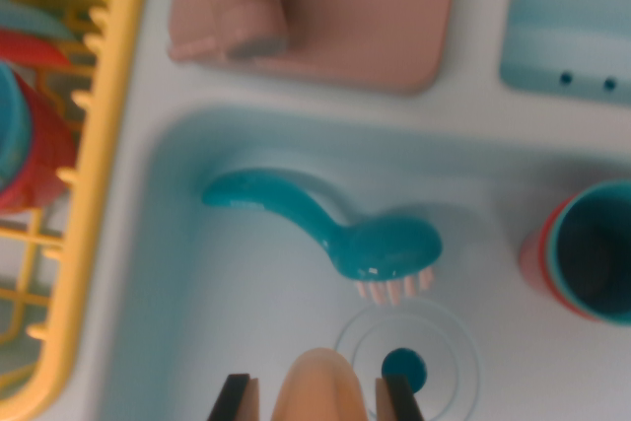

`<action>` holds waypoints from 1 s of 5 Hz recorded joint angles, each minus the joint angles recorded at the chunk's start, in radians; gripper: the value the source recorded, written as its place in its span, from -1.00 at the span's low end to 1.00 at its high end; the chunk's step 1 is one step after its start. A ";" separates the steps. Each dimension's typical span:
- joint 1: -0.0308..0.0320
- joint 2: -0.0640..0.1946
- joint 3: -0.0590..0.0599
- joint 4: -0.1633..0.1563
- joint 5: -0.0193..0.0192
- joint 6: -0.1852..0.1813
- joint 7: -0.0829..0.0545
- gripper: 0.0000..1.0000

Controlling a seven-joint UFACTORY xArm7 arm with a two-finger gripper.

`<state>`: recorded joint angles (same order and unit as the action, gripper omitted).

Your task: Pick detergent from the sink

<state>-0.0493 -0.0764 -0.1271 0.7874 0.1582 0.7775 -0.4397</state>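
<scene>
A peach-orange detergent bottle (317,382) shows its rounded top at the bottom edge of the wrist view, over the pale blue sink (197,273). My gripper (317,403) has one dark finger on each side of the bottle, pads close against it, so it looks shut on the bottle. The bottle's lower body is cut off by the frame. The picture is blurred.
A teal dish brush (335,229) lies in the sink just beyond the bottle, above the round drain with its teal plug (403,369). A red-and-teal cup (587,253) stands at the right. A yellow dish rack (84,175) borders the left. Pink faucet base (325,12) and pale blue soap dish (567,32) sit behind.
</scene>
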 joint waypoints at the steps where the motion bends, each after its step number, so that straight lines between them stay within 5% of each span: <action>1: -0.0007 -0.012 0.001 0.030 -0.0055 0.042 0.007 1.00; 4: -0.0014 -0.025 0.001 0.061 -0.0112 0.086 0.014 1.00; 5: -0.0022 -0.039 0.002 0.094 -0.0172 0.131 0.022 1.00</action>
<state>-0.0514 -0.1151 -0.1254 0.8815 0.1410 0.9089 -0.4177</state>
